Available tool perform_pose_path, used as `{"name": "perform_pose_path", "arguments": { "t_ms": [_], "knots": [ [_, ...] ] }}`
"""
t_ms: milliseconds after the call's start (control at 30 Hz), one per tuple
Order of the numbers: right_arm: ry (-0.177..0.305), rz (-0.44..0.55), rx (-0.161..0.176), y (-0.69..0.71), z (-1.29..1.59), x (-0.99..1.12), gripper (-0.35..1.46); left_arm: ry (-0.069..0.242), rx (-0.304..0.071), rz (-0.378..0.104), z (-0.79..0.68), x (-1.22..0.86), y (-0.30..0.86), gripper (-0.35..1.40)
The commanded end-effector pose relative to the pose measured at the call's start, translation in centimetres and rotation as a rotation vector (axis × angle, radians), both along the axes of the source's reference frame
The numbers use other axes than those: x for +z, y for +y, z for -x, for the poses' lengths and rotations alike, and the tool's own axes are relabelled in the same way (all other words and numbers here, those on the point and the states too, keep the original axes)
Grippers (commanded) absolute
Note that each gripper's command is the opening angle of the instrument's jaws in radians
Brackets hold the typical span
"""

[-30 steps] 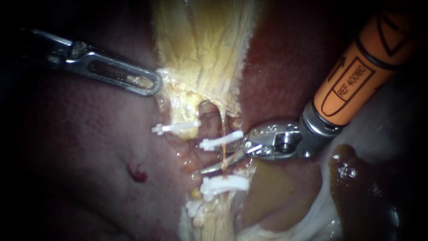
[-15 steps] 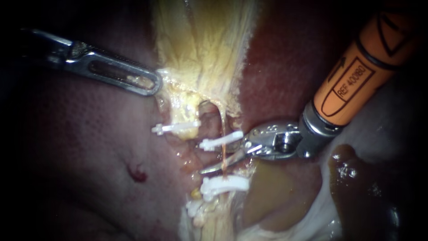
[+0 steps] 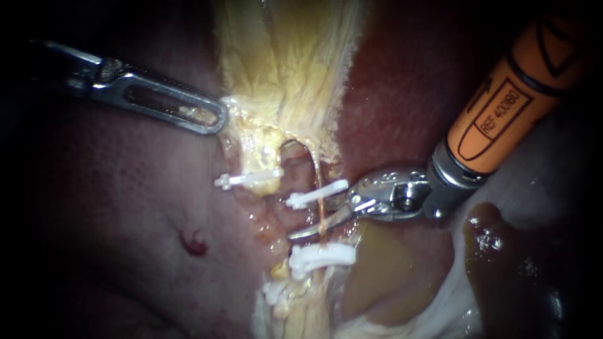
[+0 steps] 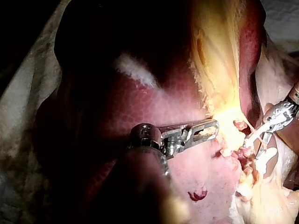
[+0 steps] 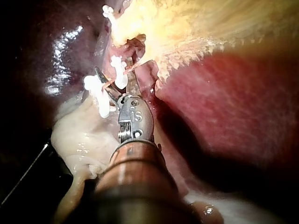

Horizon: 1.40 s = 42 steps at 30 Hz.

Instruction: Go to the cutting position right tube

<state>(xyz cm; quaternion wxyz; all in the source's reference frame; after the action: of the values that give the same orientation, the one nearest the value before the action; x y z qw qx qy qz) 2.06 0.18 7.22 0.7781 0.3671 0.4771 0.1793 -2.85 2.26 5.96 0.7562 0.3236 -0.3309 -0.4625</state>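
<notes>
The right tool (image 3: 321, 219) gapes open around the thin tube (image 3: 316, 173) between two clips (image 3: 317, 195) while the left tool (image 3: 215, 119) grips yellow tissue (image 3: 276, 81).

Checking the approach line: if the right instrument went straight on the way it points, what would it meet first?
The thin right tube, which crosses the right instrument's open jaws between the upper clip and the lower clip. Depth leaves it unclear whether they touch it.

Right tube (image 3: 323, 216) runs between upper clip (image 3: 316, 195) and lower clip (image 3: 321, 256); right instrument (image 3: 312, 224) straddles it there, jaws apart. Left instrument (image 3: 217, 119) grips tissue (image 3: 276, 94) upper left.
</notes>
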Motion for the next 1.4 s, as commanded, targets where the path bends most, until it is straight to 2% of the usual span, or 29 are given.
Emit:
{"name": "perform_pose_path", "arguments": {
  "t_ms": [33, 333, 500, 733, 967, 1400],
  "knots": [
    [-0.003, 0.002, -0.003, -0.01, -0.01, 0.03, 0.59, 0.000, 0.000, 0.000, 0.00, 0.00, 0.00, -0.35],
    [-0.022, 0.007, -0.010, -0.03, -0.01, 0.20, 0.62, 0.000, 0.000, 0.000, 0.00, 0.01, 0.01, -0.35],
    [-0.022, 0.008, -0.008, -0.01, 0.05, 0.19, 0.64, 0.000, 0.000, 0.000, 0.00, 0.01, 0.01, -0.35],
    [-0.029, 0.016, 0.001, 0.07, 0.22, 0.23, 0.78, 0.000, 0.000, 0.000, -0.01, 0.01, 0.01, -0.35],
    [-0.035, 0.017, 0.012, 0.23, 0.44, 0.22, 0.86, 0.000, 0.000, 0.000, -0.02, 0.02, 0.01, -0.35],
    [-0.031, 0.012, 0.006, 0.27, 0.55, 0.15, 0.93, 0.000, 0.001, 0.000, -0.02, 0.02, 0.01, -0.35]
  ]
}}
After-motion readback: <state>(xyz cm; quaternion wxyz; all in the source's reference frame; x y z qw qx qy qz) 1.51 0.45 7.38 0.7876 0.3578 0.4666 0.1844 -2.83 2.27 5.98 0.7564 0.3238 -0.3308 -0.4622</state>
